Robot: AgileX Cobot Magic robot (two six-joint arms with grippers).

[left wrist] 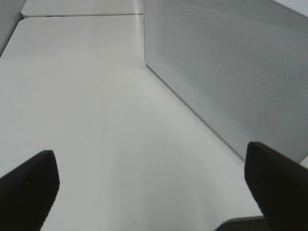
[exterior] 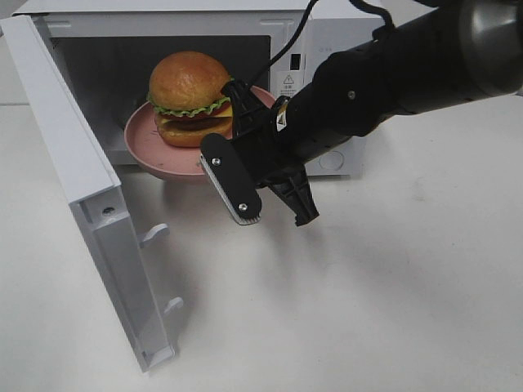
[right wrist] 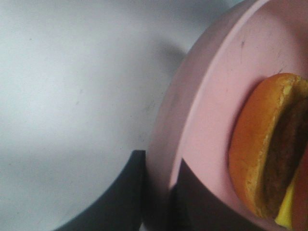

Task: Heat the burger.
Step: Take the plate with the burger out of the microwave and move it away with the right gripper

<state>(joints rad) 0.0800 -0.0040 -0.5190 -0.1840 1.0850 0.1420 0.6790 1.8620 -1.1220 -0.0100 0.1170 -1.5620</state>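
The burger (exterior: 189,98), with a golden bun, green lettuce and a dark patty, sits on a pink plate (exterior: 151,139) in the mouth of the open microwave (exterior: 327,49). The plate's front rim sticks out past the microwave's sill. My right gripper (exterior: 243,114) is shut on the plate's right rim. In the right wrist view the plate's rim (right wrist: 163,159) runs between the dark fingers (right wrist: 120,197), with the burger (right wrist: 262,144) beside them. My left gripper (left wrist: 154,192) is open and holds nothing, over the bare table beside the microwave's open door.
The microwave's door (exterior: 82,180) stands swung open at the left, its latch hooks sticking out to the right. A black cable loops up from my right gripper. The white table (exterior: 368,310) stretches in front.
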